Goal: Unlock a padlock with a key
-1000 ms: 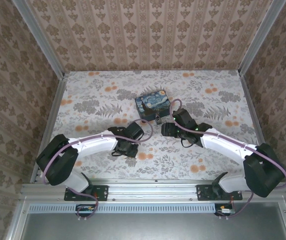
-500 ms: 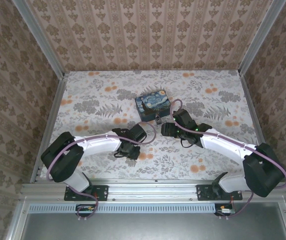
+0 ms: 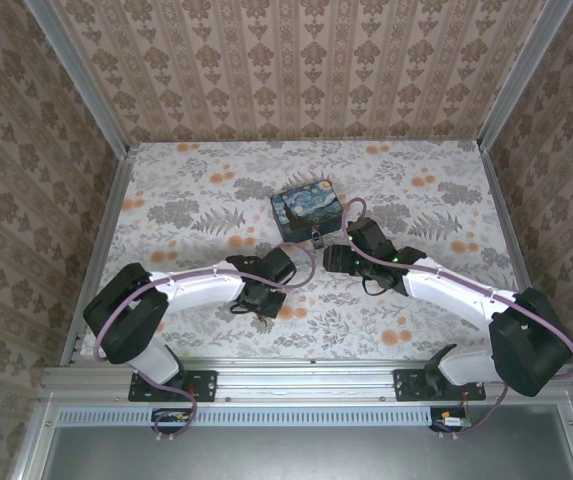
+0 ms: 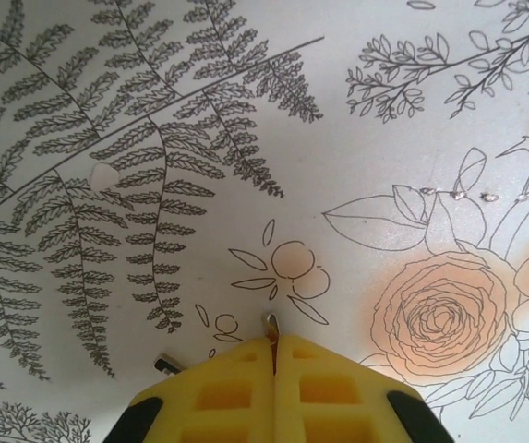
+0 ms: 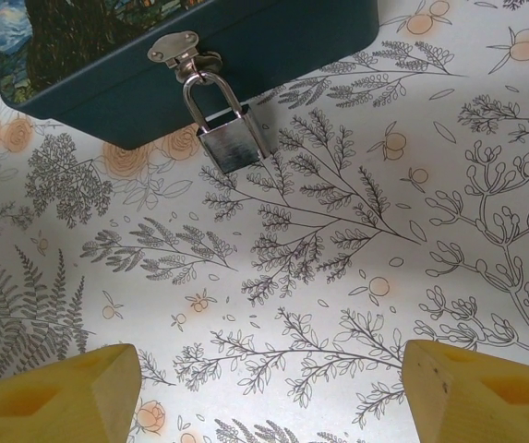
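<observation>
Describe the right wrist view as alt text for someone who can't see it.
A small silver padlock hangs shut from the latch of a dark blue box at the top, over a floral tablecloth. The right hand is open, its yellow fingertips wide apart in the bottom corners.

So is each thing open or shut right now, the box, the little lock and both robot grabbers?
Dark blue box with swirly painted lid: lid shut, silvery latch fastened.
Small silvery-grey metal padlock: shackle closed, hanging from that latch.
Left gripper: shut, pinching what looks like a small silvery key at its tips.
Right gripper: wide open, holding nothing.
</observation>
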{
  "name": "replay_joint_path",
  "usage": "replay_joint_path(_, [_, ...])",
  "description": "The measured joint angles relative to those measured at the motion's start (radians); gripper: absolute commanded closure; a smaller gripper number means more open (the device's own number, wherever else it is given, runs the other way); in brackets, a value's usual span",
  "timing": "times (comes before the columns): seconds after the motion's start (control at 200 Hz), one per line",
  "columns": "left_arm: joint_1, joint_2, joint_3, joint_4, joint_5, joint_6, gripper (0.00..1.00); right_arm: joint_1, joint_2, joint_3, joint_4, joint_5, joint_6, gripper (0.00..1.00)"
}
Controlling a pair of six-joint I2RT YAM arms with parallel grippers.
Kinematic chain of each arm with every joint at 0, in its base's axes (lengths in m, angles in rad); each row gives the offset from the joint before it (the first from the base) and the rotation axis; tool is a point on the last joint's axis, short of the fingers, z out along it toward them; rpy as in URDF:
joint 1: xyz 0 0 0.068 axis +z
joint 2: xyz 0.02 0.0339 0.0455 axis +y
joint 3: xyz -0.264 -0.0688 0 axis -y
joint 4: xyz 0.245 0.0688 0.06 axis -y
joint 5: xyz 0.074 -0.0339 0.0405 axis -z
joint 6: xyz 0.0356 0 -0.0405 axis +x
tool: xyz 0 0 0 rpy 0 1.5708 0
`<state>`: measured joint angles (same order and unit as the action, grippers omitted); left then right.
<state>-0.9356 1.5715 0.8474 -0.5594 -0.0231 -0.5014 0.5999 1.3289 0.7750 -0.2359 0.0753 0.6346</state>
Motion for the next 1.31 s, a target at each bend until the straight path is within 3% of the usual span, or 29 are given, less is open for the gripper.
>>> replay_joint_path(0.285, [0.098, -0.109, -0.003, 0.003, 0.069, -0.002, 1.0, 0.0, -0.001, 0.0, 0.0, -0.011, -0.007, 0.24])
replay_joint_path(0.415, [0.173, -0.201, -0.014, 0.037, 0.153, -0.026, 1.0, 0.005, -0.006, -0.009, 0.044, -0.101, -0.034, 0.27])
replay_joint_path(0.7, [0.317, -0.342, -0.025, 0.252, 0.348, -0.153, 1.0, 0.04, -0.06, -0.178, 0.483, -0.409, 0.018, 0.55])
replay_joint_path(0.985, [0.368, -0.336, -0.014, 0.501, 0.525, -0.264, 1.0, 0.04, 0.018, -0.203, 0.938, -0.526, 0.125, 0.53])
replay_joint_path(1.305, [0.37, -0.335, -0.001, 0.636, 0.633, -0.315, 1.0, 0.04, 0.034, -0.203, 1.026, -0.547, 0.121, 0.49])
